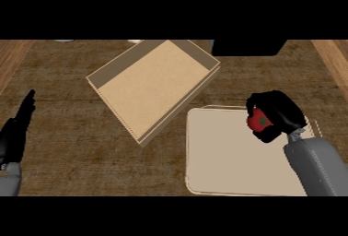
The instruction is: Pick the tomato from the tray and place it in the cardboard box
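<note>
Right hand [275, 115] curled round tomato [259, 121] over tray [224, 156] – thing off the surface, prob. mid-carry toward cardboard box [153, 87], just beside tray w/ open top facing up. Left hand [17, 129] resting at left edge, fingers straight – not involved.

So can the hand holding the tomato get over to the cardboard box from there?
Probably yes. The right hand is curled round the tomato above the tray, and the cardboard box lies open just beside the tray with nothing between them. The left hand rests far off at the left edge.
</note>
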You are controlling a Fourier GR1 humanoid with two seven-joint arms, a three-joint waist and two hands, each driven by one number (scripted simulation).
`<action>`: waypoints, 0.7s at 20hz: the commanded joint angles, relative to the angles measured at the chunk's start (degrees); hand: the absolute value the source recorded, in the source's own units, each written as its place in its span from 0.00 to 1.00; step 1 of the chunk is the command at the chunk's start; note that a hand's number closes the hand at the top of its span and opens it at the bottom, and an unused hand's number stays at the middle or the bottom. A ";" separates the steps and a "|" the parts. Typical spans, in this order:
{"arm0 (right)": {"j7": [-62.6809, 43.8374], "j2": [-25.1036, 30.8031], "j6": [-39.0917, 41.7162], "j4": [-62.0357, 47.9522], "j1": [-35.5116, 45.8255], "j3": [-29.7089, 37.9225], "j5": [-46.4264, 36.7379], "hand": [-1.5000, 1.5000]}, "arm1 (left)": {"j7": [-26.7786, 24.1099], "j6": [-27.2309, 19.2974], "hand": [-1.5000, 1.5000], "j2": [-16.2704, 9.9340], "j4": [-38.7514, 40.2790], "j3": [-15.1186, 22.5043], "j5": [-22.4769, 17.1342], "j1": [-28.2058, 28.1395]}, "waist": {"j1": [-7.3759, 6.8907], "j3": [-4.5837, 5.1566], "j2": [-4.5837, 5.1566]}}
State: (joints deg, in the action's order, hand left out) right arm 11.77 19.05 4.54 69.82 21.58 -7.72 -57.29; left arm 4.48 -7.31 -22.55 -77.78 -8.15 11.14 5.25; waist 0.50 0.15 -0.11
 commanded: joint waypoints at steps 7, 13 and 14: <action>-15.02 -5.41 -4.39 10.37 11.35 3.79 -3.25 1.00 | 0.80 0.26 0.50 1.18 -0.92 1.02 0.99 0.17 | -0.72 -0.14 -0.06; -16.56 -10.28 0.01 10.29 16.89 1.93 -1.83 1.00 | 0.54 1.16 0.50 -0.36 0.31 -1.13 1.35 1.41 | -0.92 -0.14 0.09; -14.96 -10.95 0.95 7.80 17.81 3.32 1.09 1.00 | 0.85 0.76 0.50 1.92 -1.31 0.54 1.50 -0.35 | -1.12 -0.15 0.12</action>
State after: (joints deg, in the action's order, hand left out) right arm -3.37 10.99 3.60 79.63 35.69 -4.72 -58.75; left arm 4.17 -6.56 -21.70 -77.16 -8.41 12.08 5.73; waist -0.27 0.03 -0.07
